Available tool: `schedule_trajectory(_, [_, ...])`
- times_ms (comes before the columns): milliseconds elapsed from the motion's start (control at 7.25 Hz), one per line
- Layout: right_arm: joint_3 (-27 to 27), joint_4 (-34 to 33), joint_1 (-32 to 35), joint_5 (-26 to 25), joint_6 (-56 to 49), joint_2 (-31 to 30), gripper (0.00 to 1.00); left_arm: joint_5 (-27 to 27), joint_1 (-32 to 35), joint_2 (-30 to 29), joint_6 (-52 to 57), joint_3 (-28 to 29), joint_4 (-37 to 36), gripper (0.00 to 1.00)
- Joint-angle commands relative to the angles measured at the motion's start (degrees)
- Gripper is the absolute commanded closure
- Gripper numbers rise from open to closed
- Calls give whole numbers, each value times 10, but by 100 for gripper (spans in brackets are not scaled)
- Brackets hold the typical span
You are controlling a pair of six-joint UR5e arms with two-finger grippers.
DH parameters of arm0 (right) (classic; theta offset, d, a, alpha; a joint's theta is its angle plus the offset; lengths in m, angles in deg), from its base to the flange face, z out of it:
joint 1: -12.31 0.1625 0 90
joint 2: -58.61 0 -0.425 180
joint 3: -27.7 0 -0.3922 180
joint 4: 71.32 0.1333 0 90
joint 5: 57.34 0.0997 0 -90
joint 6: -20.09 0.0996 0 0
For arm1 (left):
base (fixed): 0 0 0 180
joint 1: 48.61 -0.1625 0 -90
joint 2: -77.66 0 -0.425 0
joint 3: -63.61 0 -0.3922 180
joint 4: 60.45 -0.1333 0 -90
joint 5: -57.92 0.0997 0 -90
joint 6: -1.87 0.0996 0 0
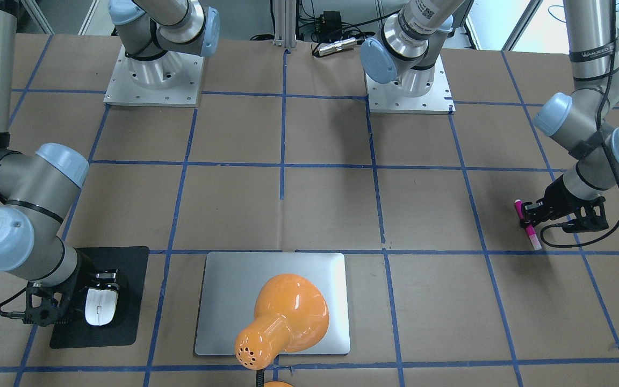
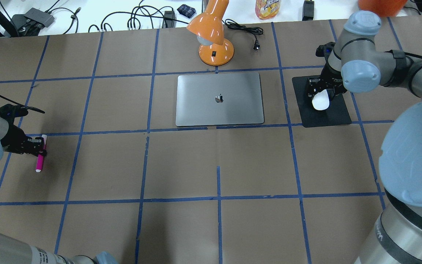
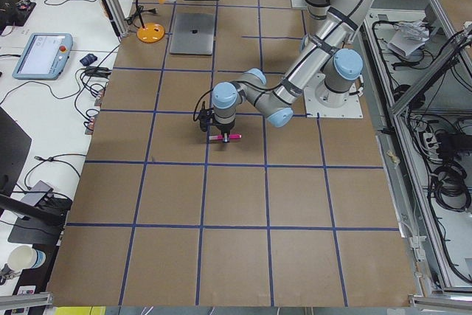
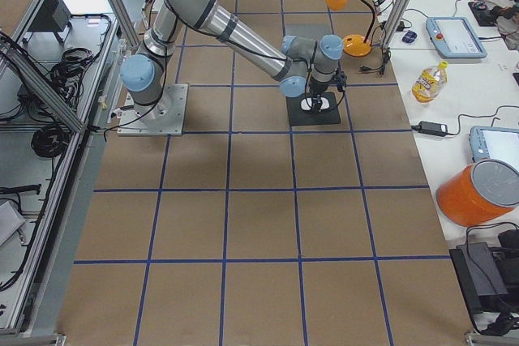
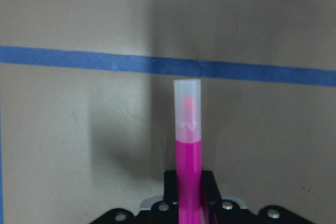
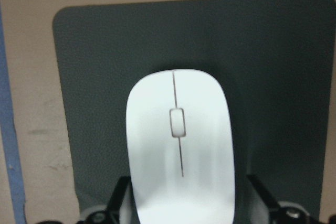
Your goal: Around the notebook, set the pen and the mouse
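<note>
The silver-grey notebook [image 2: 233, 110] lies closed at the table's far middle. The magenta pen [image 2: 41, 154] with its pale cap [image 5: 187, 103] is at the far left, several grid squares from the notebook. My left gripper [image 2: 38, 147] is shut on the pen's barrel, close above the brown paper. The white mouse [image 2: 321, 101] sits over a black mat [image 2: 337, 114] just right of the notebook. My right gripper [image 2: 319, 92] is opening around the mouse's rear, its fingers [image 6: 119, 205] at both sides. In the front-facing view the pen [image 1: 527, 232] is at the right and the mouse [image 1: 99, 307] at the left.
An orange desk lamp [image 2: 214, 40] stands just behind the notebook and hides part of the notebook [image 1: 229, 290] in the front-facing view. Its cord [image 2: 247, 31] trails to the right. Blue tape lines [image 2: 218, 198] grid the brown paper. Both arm bases [image 1: 153, 80] stand at the robot's side.
</note>
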Motion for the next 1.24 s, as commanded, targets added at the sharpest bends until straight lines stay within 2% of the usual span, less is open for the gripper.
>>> schedule_trajectory(0, [5, 7, 0, -1, 0, -7, 9, 4, 6, 20, -46, -1, 7, 100])
schedule_trajectory(138, [6, 11, -1, 0, 4, -23, 8, 0, 9, 30, -53, 0, 11, 100])
schedule_trajectory(276, [7, 54, 0, 2, 14, -69, 7, 3, 12, 45, -58, -1, 12, 100])
schedule_trajectory(414, [7, 116, 0, 5, 17, -122, 6, 1, 14, 58, -63, -4, 15, 100])
schedule_trajectory(552, [9, 194, 0, 6, 19, -174, 5, 1, 33, 65, -115, -2, 15, 100])
schedule_trajectory(828, [53, 351, 4, 9, 70, -256, 0, 4, 97, 86, -233, -4, 22, 100])
schedule_trajectory(966, [95, 395, 49, 10, 146, -265, 0, 2, 124, 97, -312, -5, 35, 100])
schedule_trajectory(1103, [140, 402, 119, 1, 215, -259, 0, 1, 153, 114, -363, -10, 45, 100])
